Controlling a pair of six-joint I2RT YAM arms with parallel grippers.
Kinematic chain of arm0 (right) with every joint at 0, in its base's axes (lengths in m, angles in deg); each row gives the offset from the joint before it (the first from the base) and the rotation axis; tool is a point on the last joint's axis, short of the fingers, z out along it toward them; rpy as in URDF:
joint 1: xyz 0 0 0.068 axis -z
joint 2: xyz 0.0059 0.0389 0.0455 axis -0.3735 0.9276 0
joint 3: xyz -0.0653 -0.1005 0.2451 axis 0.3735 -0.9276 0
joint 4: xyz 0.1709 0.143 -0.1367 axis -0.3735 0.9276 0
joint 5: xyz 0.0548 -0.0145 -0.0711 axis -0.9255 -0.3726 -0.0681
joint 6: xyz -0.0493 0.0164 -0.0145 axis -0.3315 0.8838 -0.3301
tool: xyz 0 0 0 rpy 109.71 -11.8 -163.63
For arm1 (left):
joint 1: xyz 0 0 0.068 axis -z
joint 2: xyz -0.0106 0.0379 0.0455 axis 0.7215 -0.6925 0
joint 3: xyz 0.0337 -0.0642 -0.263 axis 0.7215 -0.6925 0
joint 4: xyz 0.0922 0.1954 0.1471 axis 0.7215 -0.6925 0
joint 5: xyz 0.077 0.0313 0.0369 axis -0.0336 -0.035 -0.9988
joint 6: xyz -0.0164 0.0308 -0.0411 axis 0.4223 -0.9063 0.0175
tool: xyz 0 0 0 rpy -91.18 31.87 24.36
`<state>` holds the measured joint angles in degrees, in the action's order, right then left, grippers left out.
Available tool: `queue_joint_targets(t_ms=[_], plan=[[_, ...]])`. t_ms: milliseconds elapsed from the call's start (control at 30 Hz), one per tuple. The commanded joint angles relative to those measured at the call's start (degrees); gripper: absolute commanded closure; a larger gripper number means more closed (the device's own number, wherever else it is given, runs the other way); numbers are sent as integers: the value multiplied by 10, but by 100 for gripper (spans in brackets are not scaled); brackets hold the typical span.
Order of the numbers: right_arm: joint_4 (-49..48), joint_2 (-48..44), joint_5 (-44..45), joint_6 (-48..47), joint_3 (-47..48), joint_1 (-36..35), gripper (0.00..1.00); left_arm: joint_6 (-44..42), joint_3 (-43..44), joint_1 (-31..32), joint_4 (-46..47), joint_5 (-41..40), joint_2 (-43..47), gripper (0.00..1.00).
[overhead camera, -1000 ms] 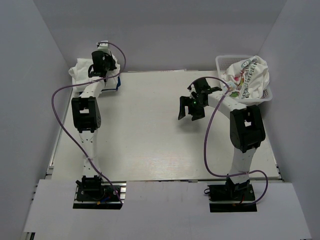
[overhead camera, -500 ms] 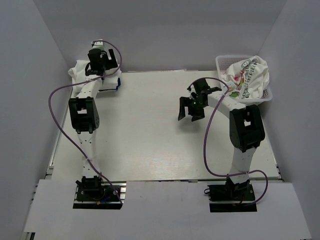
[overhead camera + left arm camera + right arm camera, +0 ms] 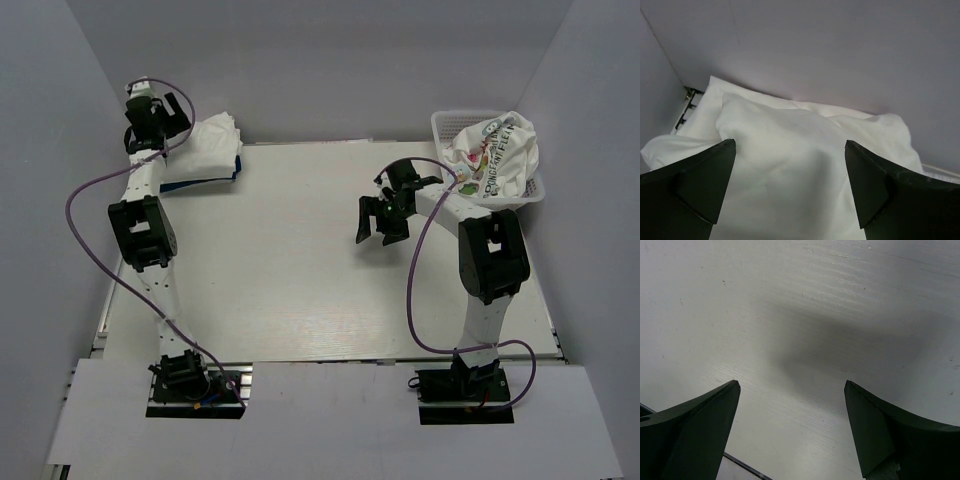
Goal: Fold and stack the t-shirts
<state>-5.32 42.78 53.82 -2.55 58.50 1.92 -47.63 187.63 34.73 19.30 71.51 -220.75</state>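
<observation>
A stack of folded t-shirts (image 3: 205, 150) lies at the table's far left corner, a white one on top and a dark blue edge (image 3: 228, 177) showing beneath. My left gripper (image 3: 172, 112) hovers left of the stack, open and empty. In the left wrist view the white t-shirt (image 3: 800, 125) lies spread below the parted left gripper (image 3: 790, 145). A white t-shirt with colourful print (image 3: 495, 155) is heaped in the basket (image 3: 440, 125) at the far right. My right gripper (image 3: 378, 225) hangs open over bare table, left of the basket, nothing between its fingers (image 3: 705, 420).
The grey back wall (image 3: 840, 50) rises right behind the stack, and the left wall stands close to my left arm. The white table (image 3: 840, 315) spreads between the two arms. Purple cables loop from both arms.
My left gripper opened, let go of the white t-shirt and drew back up and to the left, uncovering the stack. The right arm has not moved.
</observation>
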Motion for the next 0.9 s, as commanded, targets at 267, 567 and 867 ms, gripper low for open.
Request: queue_joint_targets(t_ms=[267, 567, 867], plan=[[17, 30, -3, -3, 52, -3, 10, 46, 89, -40, -57, 41, -123, 2], [18, 38, -19, -2, 66, -3, 10, 77, 111, -40, -32, 58, -118, 1], [-21, -8, -24, 8, 36, -3, 10, 82, 97, -21, -62, -36, 9, 1]])
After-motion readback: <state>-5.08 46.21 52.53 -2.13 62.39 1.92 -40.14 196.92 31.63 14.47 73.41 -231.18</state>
